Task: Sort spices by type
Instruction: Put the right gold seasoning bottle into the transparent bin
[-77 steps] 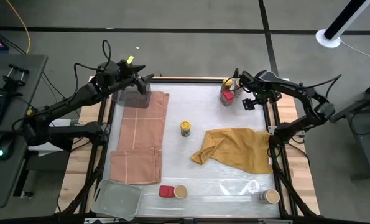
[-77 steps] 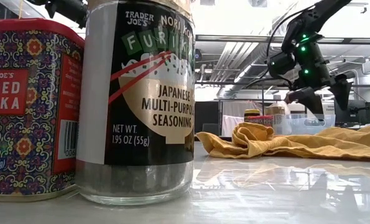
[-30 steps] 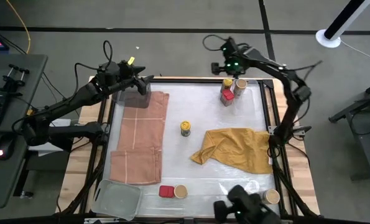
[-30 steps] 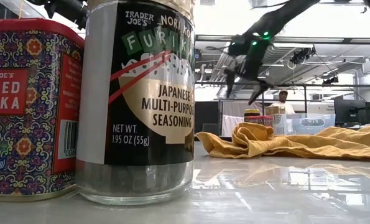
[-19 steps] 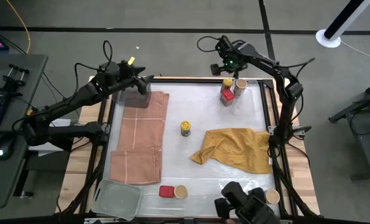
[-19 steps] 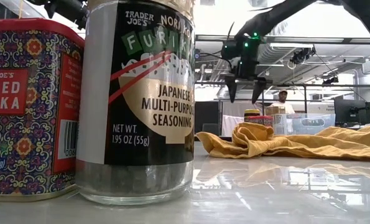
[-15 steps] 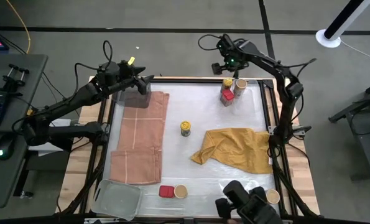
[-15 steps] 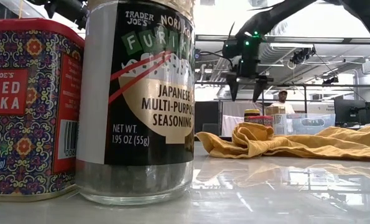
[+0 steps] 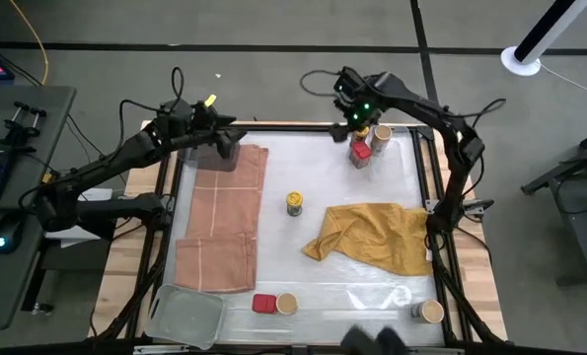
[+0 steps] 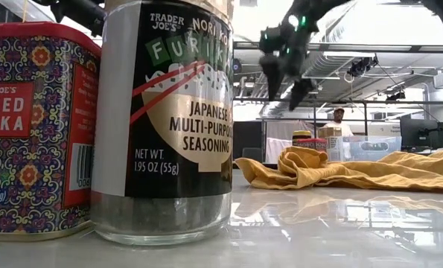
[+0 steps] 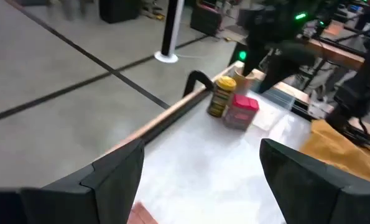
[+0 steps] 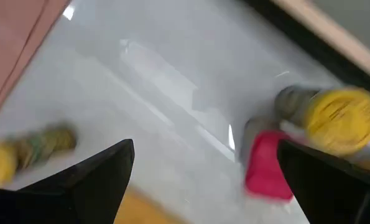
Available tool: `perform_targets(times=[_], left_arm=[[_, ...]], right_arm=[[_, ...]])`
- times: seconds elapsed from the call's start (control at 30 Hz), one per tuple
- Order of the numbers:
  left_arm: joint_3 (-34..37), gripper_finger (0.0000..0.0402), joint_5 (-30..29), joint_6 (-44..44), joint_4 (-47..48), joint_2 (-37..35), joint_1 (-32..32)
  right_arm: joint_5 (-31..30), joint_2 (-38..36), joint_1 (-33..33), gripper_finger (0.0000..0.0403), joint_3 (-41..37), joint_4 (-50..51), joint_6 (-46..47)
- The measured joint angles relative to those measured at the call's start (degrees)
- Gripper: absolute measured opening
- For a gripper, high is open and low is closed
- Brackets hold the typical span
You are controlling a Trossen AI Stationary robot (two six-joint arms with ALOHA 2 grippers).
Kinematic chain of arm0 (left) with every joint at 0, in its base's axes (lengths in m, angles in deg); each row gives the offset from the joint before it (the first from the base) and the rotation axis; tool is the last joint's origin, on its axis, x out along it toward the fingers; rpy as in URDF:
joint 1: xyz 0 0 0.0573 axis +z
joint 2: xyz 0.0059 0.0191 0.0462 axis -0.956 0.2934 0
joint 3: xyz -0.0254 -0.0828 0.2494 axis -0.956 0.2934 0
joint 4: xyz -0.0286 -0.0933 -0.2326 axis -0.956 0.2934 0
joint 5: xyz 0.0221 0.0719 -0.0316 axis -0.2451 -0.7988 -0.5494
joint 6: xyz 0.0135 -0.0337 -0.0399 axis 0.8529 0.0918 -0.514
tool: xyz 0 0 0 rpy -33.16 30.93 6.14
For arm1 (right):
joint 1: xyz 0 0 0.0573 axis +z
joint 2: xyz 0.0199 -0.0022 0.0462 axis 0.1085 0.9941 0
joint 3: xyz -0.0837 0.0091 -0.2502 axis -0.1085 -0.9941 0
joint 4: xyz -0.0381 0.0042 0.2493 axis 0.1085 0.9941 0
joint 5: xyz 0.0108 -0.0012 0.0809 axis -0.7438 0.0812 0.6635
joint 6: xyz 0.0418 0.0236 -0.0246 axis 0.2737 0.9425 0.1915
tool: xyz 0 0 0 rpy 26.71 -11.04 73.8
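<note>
Three spices stand together at the far edge: a yellow-capped jar [image 9: 360, 130], a red square tin [image 9: 360, 153] and a tan-topped jar [image 9: 381, 135]. A second yellow-capped jar [image 9: 294, 203] stands mid-table. Another red tin [image 9: 264, 304] and tan-topped jar [image 9: 286, 304] stand at the near edge, large in the low view [image 10: 35, 126] [image 10: 165, 119]. A third tan-topped jar [image 9: 430, 312] is near-right. My right gripper [image 9: 350, 108] [image 12: 203, 186] hovers open, raised just left of the far group. My left gripper [image 9: 229, 138] [image 11: 200, 180] is open at the far-left corner.
A pink cloth [image 9: 222, 217] lies flat on the left half. A crumpled mustard-yellow cloth [image 9: 377, 237] lies right of centre. A clear grey tray [image 9: 186, 316] sits at the near-left corner. Bare white tabletop [image 9: 313, 168] shows between the cloths.
My right gripper has swung a little toward the table's left and upward above the far edge, tipping from slanted to nearly upright, and stays open. A dark shape at the near edge of the high view has mostly gone. The spices have not moved.
</note>
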Motion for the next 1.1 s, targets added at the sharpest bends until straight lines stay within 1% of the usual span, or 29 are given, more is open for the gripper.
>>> perform_targets(times=[0.07, 0.13, 0.2, 0.3, 0.33, 0.4, 0.5, 0.57, 0.63, 0.73, 0.83, 0.93, 1.1], left_arm=[[0.0, 0.0306, 1.2, 0.0, 0.8, 0.0, 0.0], [0.0, 0.0306, 1.9, 0.0, 1.2, 0.0, 0.0], [0.0, 0.0306, 3.3, 0.0, 2.1, 0.0, 0.0], [0.0, 0.0306, 8.3, 0.6, 3.9, 0.0, 0.0], [0.0, 0.0306, 9.7, 1.0, 4.5, 0.0, 0.0], [0.0, 0.0306, 11.9, 0.5, 5.8, 0.0, 0.0], [0.0, 0.0306, 12.9, -3.7, 8.2, 0.0, -0.2], [0.0, 0.0306, 14.1, -6.7, 9.4, 0.0, -0.8], [0.0, 0.0306, 15.3, -9.4, 10.5, 0.0, -1.9], [0.0, 0.0306, 15.1, -13.2, 11.5, 0.0, -4.7], [0.0, 0.0306, 14.7, -15.9, 11.3, 0.0, -7.8], [0.0, 0.0306, 14.6, -18.8, 10.1, 0.0, -11.0], [0.0, 0.0306, 14.6, -22.6, 8.6, 0.0, -15.8]], right_arm=[[-0.6, -2.0, 3.8, 0.0389, 0.0, 3.2, 0.6], [-0.7, -4.1, 8.0, 0.0389, 0.0, 6.8, 3.1], [-0.6, -6.1, 12.9, 0.0389, 0.0, 10.7, 8.3], [-0.6, -8.3, 20.8, 0.0389, 0.0, 17.5, 15.8], [-0.6, -8.9, 23.5, 0.0389, -0.2, 18.4, 18.1], [1.5, -10.9, 28.6, 0.0389, -2.3, 16.9, 23.7], [4.4, -12.7, 36.0, 0.0389, -6.5, 17.8, 33.1], [5.4, -13.9, 41.1, 0.0389, -11.6, 17.5, 39.2], [8.5, -15.1, 46.1, 0.0389, -17.1, 16.6, 45.6], [12.9, -16.9, 53.9, 0.0389, -25.1, 16.5, 53.6], [16.5, -18.5, 61.3, 0.0389, -30.6, 15.3, 60.6], [20.5, -19.8, 68.1, 0.0389, -32.6, 13.3, 66.2], [25.6, -20.3, 76.3, 0.0389, -31.3, 10.6, 78.1]])
